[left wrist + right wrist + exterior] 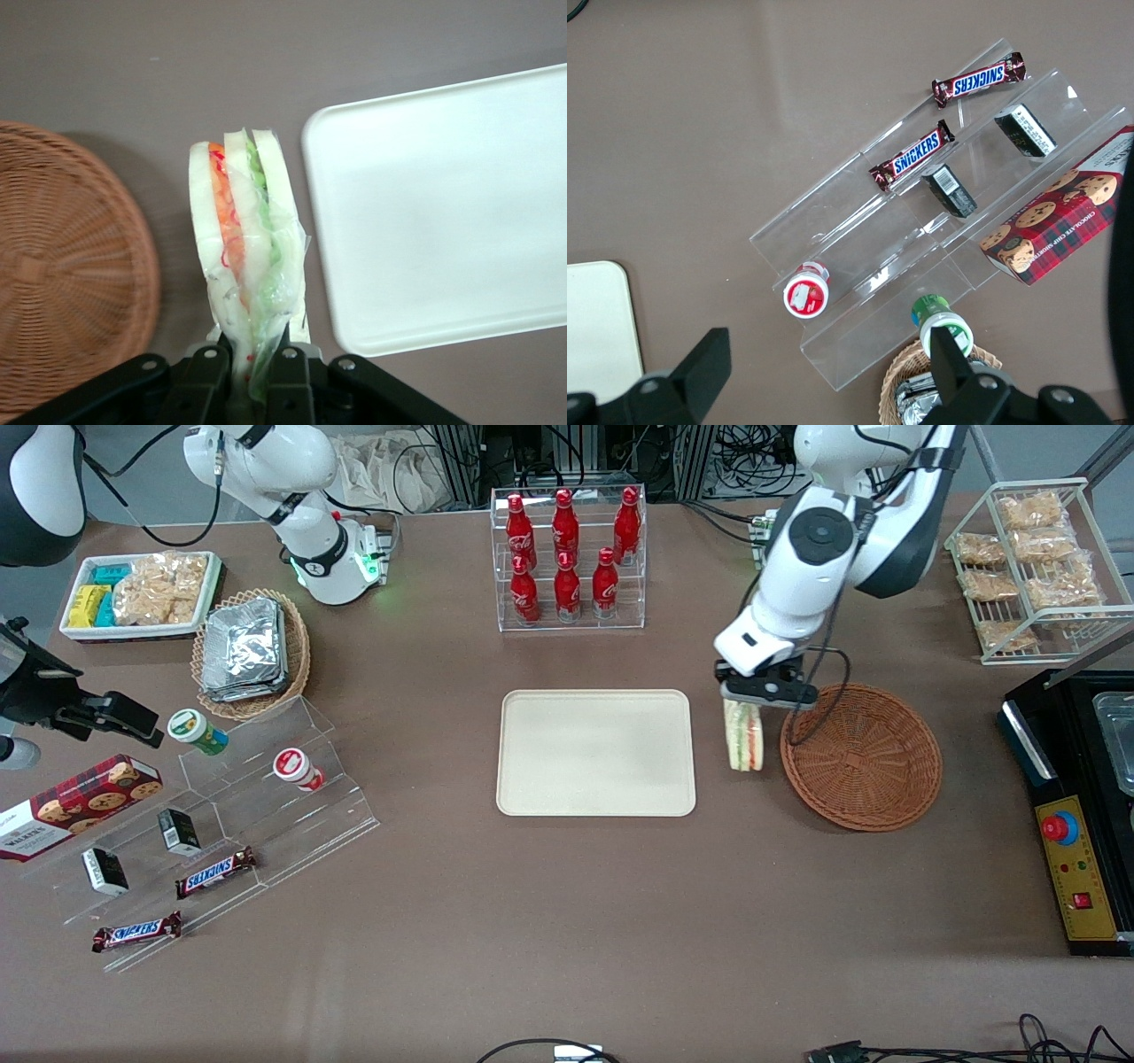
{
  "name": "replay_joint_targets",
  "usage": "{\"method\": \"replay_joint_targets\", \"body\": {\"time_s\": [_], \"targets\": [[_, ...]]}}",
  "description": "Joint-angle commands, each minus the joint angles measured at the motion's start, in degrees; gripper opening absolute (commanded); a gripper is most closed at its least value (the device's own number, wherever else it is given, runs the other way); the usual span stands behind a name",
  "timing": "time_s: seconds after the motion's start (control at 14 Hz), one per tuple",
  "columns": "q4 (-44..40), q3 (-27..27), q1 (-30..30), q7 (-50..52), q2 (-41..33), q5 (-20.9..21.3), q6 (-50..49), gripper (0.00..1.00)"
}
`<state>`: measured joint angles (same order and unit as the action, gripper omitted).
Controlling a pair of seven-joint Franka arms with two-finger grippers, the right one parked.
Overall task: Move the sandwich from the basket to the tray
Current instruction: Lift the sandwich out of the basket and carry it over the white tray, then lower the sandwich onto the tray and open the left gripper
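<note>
My left gripper point(742, 702) is shut on the sandwich point(743, 737), a wrapped wedge of pale bread with orange, red and green layers. It hangs point-up above the table, in the gap between the reddish-brown wicker basket point(864, 757) and the cream tray point(595, 753). In the left wrist view the sandwich point(246, 237) is pinched at its thin end by the gripper point(252, 361), with the basket point(66, 266) on one side and the tray point(447, 208) on the other. The basket holds nothing. The tray is bare.
A clear rack of red cola bottles point(567, 558) stands farther from the front camera than the tray. A wire rack of snack bags point(1032, 567) and a black control box point(1076, 815) sit at the working arm's end. A tan basket of foil packets point(248, 651) and acrylic steps point(221, 824) lie toward the parked arm's end.
</note>
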<state>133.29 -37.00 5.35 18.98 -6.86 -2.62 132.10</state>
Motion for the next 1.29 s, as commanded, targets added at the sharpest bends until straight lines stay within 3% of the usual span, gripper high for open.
{"method": "replay_joint_targets", "body": {"time_s": [0.0, 0.36, 1.21], "targets": [[-5.57, -4.21, 0.27, 5.61, 5.71, 0.51, -1.06, 0.13], [-7.96, -6.16, -1.57, 8.17, 11.24, 2.70, 0.95, 0.13], [-12.17, -5.98, -5.44, 27.94, 29.43, 25.98, 5.18, 0.14]]}}
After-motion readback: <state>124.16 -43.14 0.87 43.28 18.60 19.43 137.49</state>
